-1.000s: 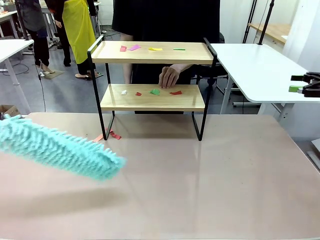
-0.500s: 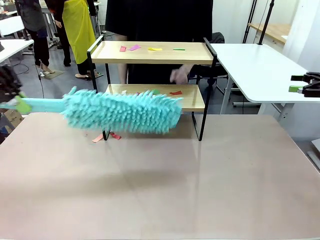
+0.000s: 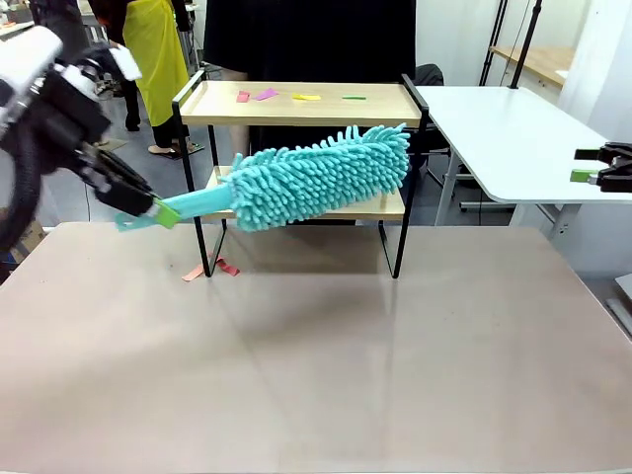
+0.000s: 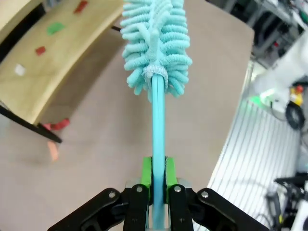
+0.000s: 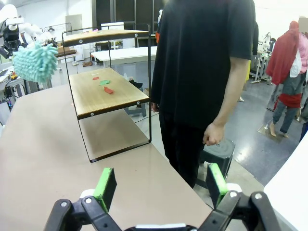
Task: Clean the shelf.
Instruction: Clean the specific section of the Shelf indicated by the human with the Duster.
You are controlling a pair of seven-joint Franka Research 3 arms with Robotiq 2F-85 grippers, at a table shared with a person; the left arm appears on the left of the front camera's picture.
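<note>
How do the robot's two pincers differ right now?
The left pincer is clamped shut on the handle of a turquoise duster; the right pincer stands wide open and empty. The left one hangs just left of the shelf, while the right one sits far off to the right. Both are black with green pads.

The table (image 3: 395, 375) is seen from the robot's side, facing the person (image 3: 311, 39). The shelf (image 3: 296, 116) is shared: viewed closely from above by the left wrist, end-on from farther by the right.
</note>
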